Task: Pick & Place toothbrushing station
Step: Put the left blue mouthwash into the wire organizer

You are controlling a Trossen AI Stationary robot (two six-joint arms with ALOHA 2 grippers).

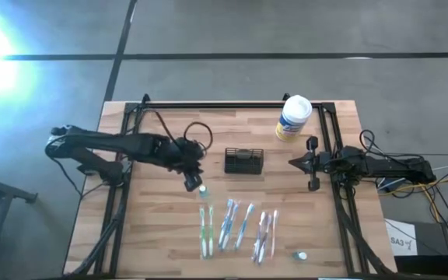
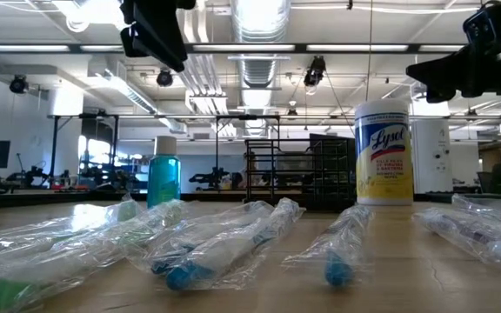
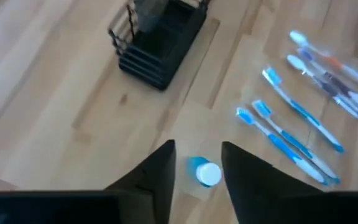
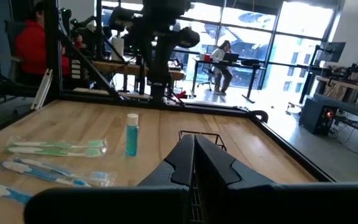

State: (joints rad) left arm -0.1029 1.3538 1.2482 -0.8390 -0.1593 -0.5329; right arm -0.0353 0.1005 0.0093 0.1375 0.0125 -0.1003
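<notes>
The black wire-mesh caddy (image 1: 244,161) stands on its base at the middle of the wooden table; it also shows in the left wrist view (image 3: 160,43). My left gripper (image 1: 194,182) is open and hovers above a small blue bottle with a white cap (image 3: 205,173), which stands upright (image 2: 163,178) on the table. The fingers stand on either side of the bottle, high above it, and touch nothing. My right gripper (image 1: 295,163) is shut and empty, held level to the right of the caddy and pointing at it (image 4: 194,155).
A white canister with a yellow label (image 1: 292,118) stands at the far right. Several toothbrushes in clear wrappers (image 1: 236,227) lie near the front edge, with a second small bottle (image 1: 300,255) at the front right. People sit in the room beyond (image 4: 33,43).
</notes>
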